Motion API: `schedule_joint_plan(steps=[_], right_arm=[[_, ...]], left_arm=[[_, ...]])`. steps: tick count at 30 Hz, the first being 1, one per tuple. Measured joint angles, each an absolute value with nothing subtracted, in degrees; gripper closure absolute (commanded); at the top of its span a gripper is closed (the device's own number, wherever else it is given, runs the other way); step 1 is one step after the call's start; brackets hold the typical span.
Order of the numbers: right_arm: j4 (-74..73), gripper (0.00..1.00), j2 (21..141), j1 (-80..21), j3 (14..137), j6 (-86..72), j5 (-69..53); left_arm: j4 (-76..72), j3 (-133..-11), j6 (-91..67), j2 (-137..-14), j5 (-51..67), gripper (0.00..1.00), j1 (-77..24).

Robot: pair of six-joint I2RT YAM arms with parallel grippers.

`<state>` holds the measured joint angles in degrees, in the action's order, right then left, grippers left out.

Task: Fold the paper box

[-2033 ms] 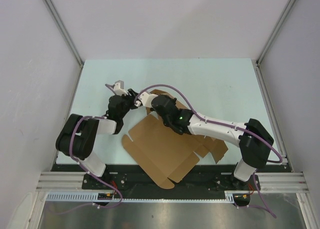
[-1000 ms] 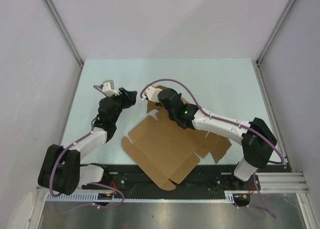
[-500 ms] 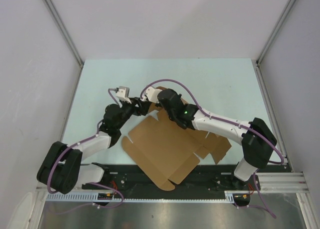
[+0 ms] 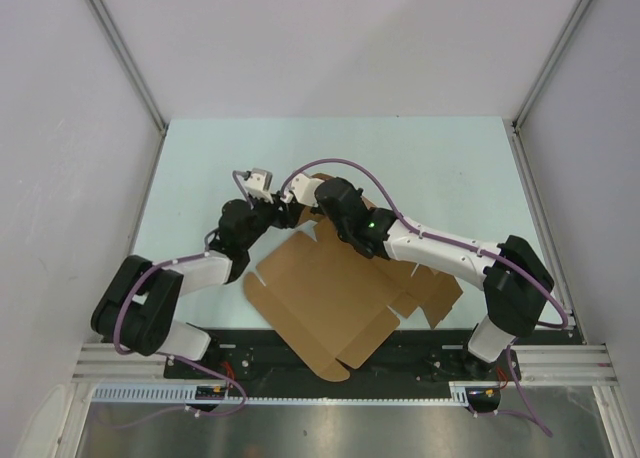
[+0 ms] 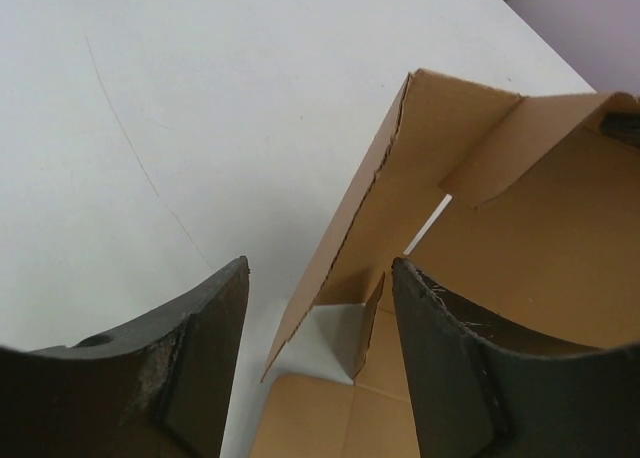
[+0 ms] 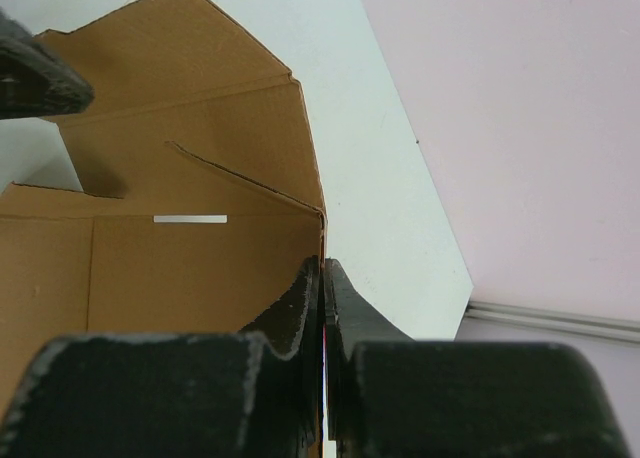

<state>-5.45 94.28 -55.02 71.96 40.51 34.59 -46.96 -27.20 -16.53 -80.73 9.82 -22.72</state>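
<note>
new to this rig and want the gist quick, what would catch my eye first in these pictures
A plain brown cardboard die-cut box lies mostly flat and askew on the near middle of the pale table, with its far corner folded up. The right tool is shut on the edge of a raised flap there. The left tool is open, with an upright panel in the gap between its fingers.

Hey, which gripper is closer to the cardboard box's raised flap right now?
Right. The right gripper is shut on a raised flap of the paper box; the left gripper is open, a raised edge between its fingers, untouched.
</note>
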Motion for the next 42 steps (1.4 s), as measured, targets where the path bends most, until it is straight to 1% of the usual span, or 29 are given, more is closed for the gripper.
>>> schedule_joint_plan(steps=[4, 8, 14, 15, 17, 18, 20, 25, 30, 36, 42], right_arm=[[-5.45, 1.00, 94.28, -55.07, 71.96, 40.51, 34.57], [-5.45, 1.00, 94.28, -55.13, 71.96, 40.51, 34.57], [-5.41, 1.00, 94.28, -55.20, 71.96, 40.51, 34.57], [-5.41, 1.00, 94.28, -55.20, 71.96, 40.51, 34.57], [-5.41, 1.00, 94.28, -55.20, 71.96, 40.51, 34.52], [-5.39, 1.00, 94.28, -55.22, 71.96, 40.51, 34.52], [-5.34, 1.00, 94.28, -55.22, 71.96, 40.51, 34.39], [-5.34, 1.00, 94.28, -55.27, 71.96, 40.51, 34.39], [-5.45, 1.00, 94.28, -55.27, 71.96, 40.51, 34.52], [-5.43, 1.00, 94.28, -56.05, 71.96, 40.75, 35.57], [-5.41, 1.00, 94.43, -58.39, 71.96, 42.06, 37.93]], left_arm=[[-46.96, -29.71, -16.23, -82.74, 9.89, 0.48, -22.85], [-46.83, -31.94, -15.81, -83.96, 10.31, 0.55, -23.18], [-46.78, -32.32, -14.92, -84.42, 10.85, 0.77, -23.49], [-46.70, -32.32, -14.81, -84.47, 10.92, 0.83, -23.57], [-46.65, -32.32, -14.68, -84.49, 10.98, 0.90, -23.68], [-46.65, -32.32, -14.46, -84.49, 11.00, 0.96, -23.75], [-46.61, -32.32, -14.50, -84.49, 11.27, 0.99, -23.86], [-46.22, -31.81, -14.52, -83.50, 11.55, 1.00, -24.80], [-43.29, -30.02, -14.70, -78.94, 10.39, 1.00, -26.02], [-41.80, -26.68, -16.56, -73.56, 8.25, 1.00, -27.81], [-42.98, -22.96, -20.16, -70.81, 4.80, 1.00, -29.58]])
